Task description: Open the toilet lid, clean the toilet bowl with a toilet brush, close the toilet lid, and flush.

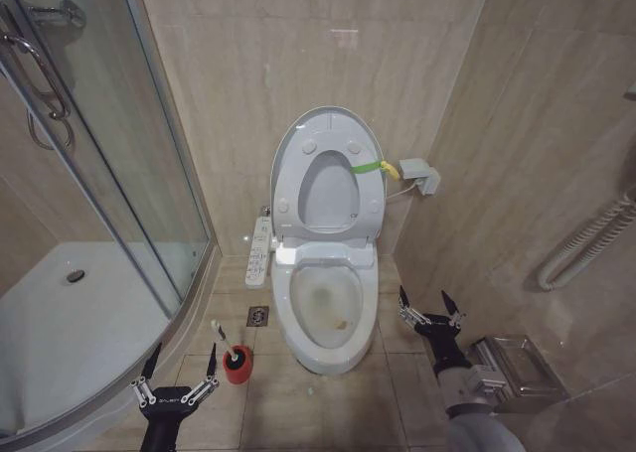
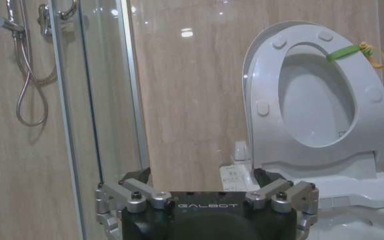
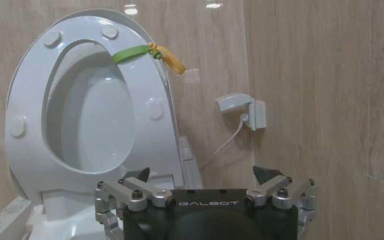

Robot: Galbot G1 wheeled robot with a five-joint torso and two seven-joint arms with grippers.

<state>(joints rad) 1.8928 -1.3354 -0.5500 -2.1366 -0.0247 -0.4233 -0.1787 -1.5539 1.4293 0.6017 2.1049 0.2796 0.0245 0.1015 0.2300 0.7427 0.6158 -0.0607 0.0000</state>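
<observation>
I have the lid [image 1: 328,179] already up, leaning back against the wall with the seat ring raised along with it, its green-yellow strap [image 1: 369,166] out at the right edge, probably there as a pull tab. That leaves the bowl [image 1: 325,308] open to me, some brownish soiling showing inside. The brush [image 1: 228,341] stands in its red cup [image 1: 238,365] on the floor, just left of the bowl's front and close to the shower rim [image 1: 189,318]. My left gripper [image 1: 179,371] hovers spread wide just beside the cup, so I judge the brush pickup is the step in hand. Room there is tight between shower rim and bowl. My right gripper [image 1: 429,306] waits, also spread wide, right of the bowl near the wall.
</observation>
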